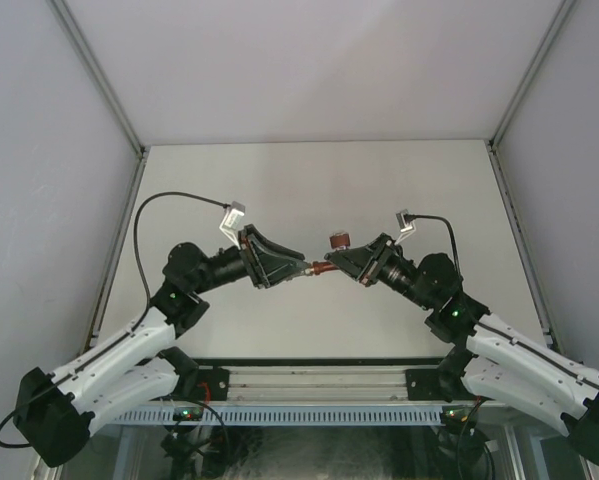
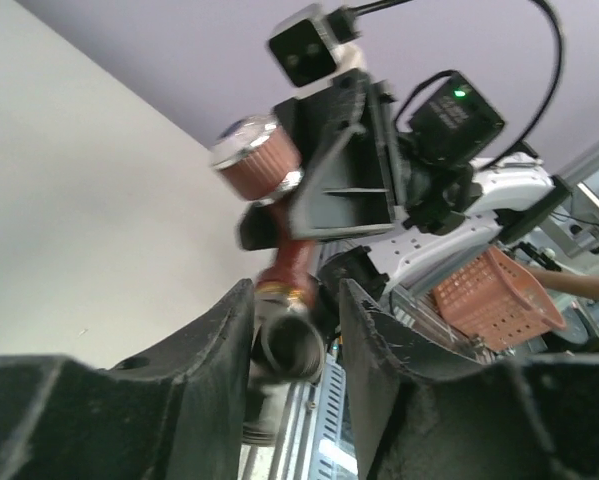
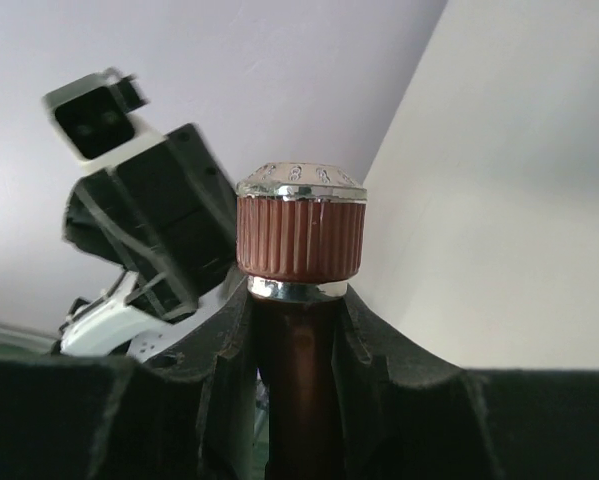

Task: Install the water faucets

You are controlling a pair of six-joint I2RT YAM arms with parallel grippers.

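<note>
White-and-black left arm (image 1: 129, 345) reaches from the lower left corner toward the middle of the pale table (image 1: 309, 180), held above its surface. Its left gripper (image 1: 301, 270) points right. The left wrist view shows its two dark fingers (image 2: 209, 350) open on either side of a small grey-silver metal fitting (image 2: 289, 345), a short ring with its open end facing the camera. Just right of that, meeting the fitting's far end, is the red-brown tap body (image 1: 322, 266). It is a tiny angled piece held in the air between the two arms, over the table's centre. Whether the two parts are joined cannot be told. Its ribbed red-brown knob (image 1: 337, 240), capped in silver, sticks out toward the back wall. The right gripper (image 1: 339, 262) points left and is clamped on the tap body. The right wrist view shows the stem squeezed between both fingers (image 3: 389, 370), the knob just past their tips. The right arm (image 1: 519, 350) runs down to the lower right corner. Behind it, in the left wrist view, an orange mesh basket (image 2: 494, 295) sits beyond the table
</note>
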